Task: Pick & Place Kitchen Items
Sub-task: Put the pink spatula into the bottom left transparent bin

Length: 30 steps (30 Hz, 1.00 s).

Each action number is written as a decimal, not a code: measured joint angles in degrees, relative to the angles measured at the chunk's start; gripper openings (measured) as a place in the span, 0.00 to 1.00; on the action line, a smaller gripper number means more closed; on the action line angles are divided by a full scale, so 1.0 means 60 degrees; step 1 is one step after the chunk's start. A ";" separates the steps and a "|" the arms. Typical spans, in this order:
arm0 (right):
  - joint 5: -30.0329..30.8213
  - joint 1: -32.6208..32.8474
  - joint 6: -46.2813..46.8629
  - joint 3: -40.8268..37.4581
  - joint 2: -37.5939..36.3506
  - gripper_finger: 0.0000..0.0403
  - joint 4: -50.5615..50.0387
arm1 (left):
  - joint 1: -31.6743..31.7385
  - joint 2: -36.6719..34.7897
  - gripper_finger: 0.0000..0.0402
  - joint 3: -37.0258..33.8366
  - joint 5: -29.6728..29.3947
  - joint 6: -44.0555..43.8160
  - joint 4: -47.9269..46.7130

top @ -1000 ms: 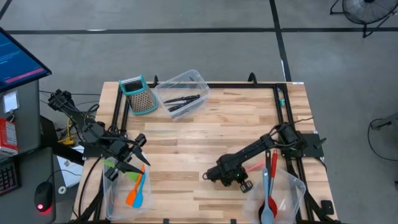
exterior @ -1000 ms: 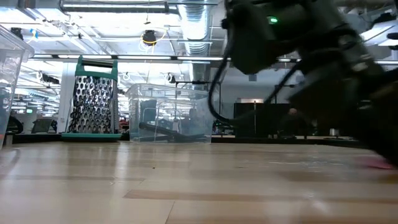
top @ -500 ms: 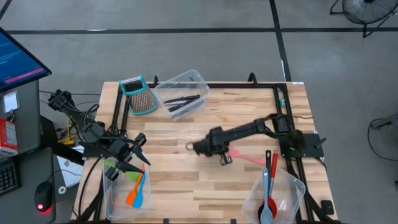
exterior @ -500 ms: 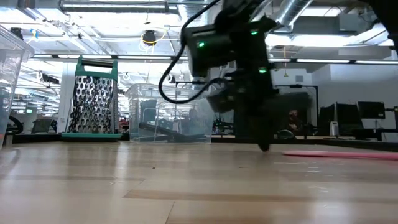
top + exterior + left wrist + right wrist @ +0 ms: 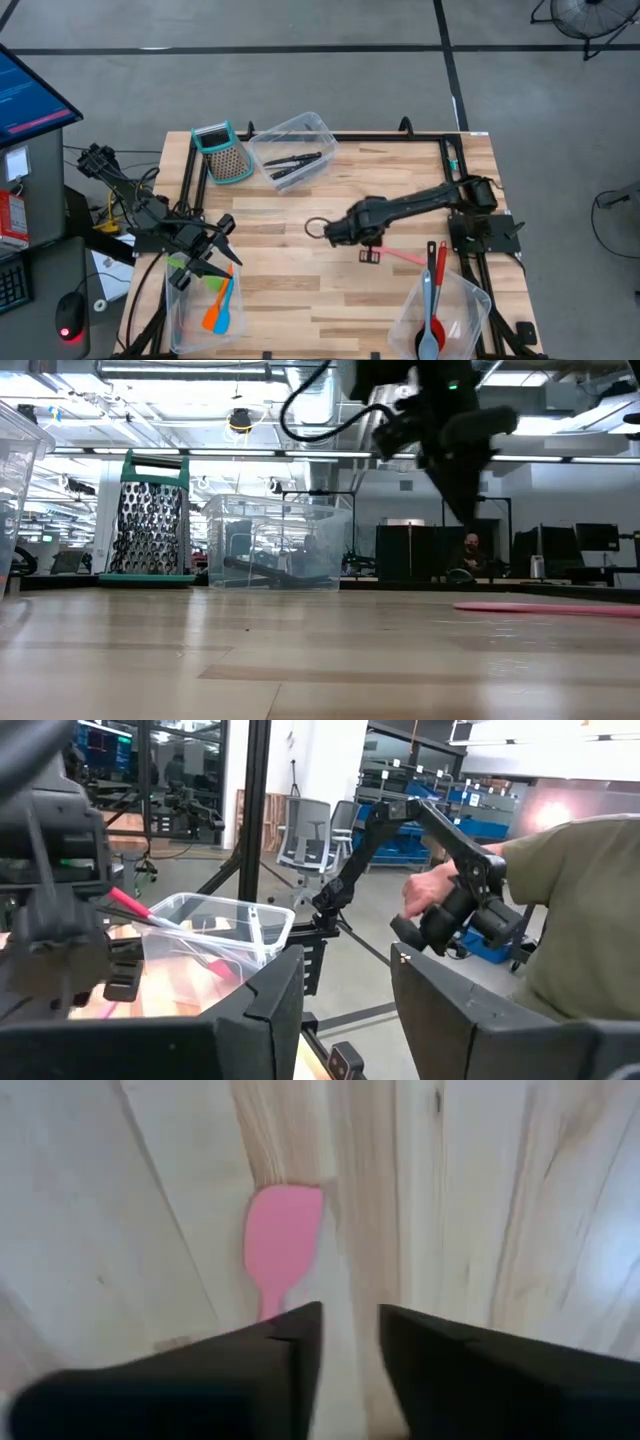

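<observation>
Pink silicone, the spatula point(image 5: 398, 257) lies flat on the table point(image 5: 330, 290), right of centre in the high view, its handle pointing toward the right tub point(image 5: 470, 300). In the right wrist view its blade point(image 5: 283, 1230) shows just past the fingers point(image 5: 290, 1350).

The right gripper point(image 5: 372, 227) hangs above the table near the middle of the high view, with the arm stretching in from the right edge; in the low view it sits in the upper right, well clear of the wood. Its fingers are parted by a narrow gap and hold nothing.

The right tub, at the lower right of the high view, holds a red spoon point(image 5: 438, 290) and a grey spoon point(image 5: 427, 320). The left tub point(image 5: 180, 320), at the lower left, holds the orange point(image 5: 217, 310), blue point(image 5: 226, 310) and green point(image 5: 212, 285) spatulas. The back tub point(image 5: 318, 128), at upper centre, holds black-handled knives point(image 5: 292, 163), with the grater point(image 5: 222, 152) beside it.

The left gripper point(image 5: 222, 255) waits over the left tub, its fingers point(image 5: 270, 1010) spread apart and empty.
</observation>
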 joint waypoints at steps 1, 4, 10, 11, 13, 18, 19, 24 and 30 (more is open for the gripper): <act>-0.0024 0.0098 0.0302 -0.0212 -0.0089 0.26 0.0075 | 0.0003 0.0000 0.33 0.0000 0.0000 0.0003 0.0000; -0.0216 0.0302 0.0813 -0.0953 -0.0258 0.44 0.0339 | 0.0003 0.0000 0.33 0.0000 0.0000 0.0008 -0.0004; -0.1181 0.0535 0.0772 -0.2559 -0.0252 0.76 0.2444 | 0.0003 0.0004 0.33 0.0000 0.0004 0.0003 -0.0007; -0.1345 0.0513 0.0760 -0.2807 -0.0252 0.79 0.2848 | 0.0003 0.0004 0.33 0.0000 0.0004 0.0000 -0.0004; -0.1457 0.0464 0.0760 -0.3237 -0.0252 0.83 0.3337 | 0.0002 0.0001 0.33 0.0000 0.0008 0.0000 -0.0004; -0.1510 0.0245 0.0544 -0.3890 -0.0314 0.84 0.3917 | 0.0003 0.0004 0.33 0.0000 0.0008 0.0000 0.0000; -0.1576 0.0185 0.0452 -0.3997 -0.0325 0.83 0.4002 | 0.0003 0.0004 0.33 0.0000 0.0008 0.0000 -0.0003; -0.1788 -0.0030 -0.0066 -0.4285 -0.0345 0.76 0.4541 | 0.0000 0.0004 0.33 0.0000 0.0008 0.0000 0.0001; -0.2100 -0.0262 -0.0199 -0.4534 -0.0384 0.47 0.5061 | 0.0002 0.0001 0.33 0.0000 0.0005 0.0000 0.0004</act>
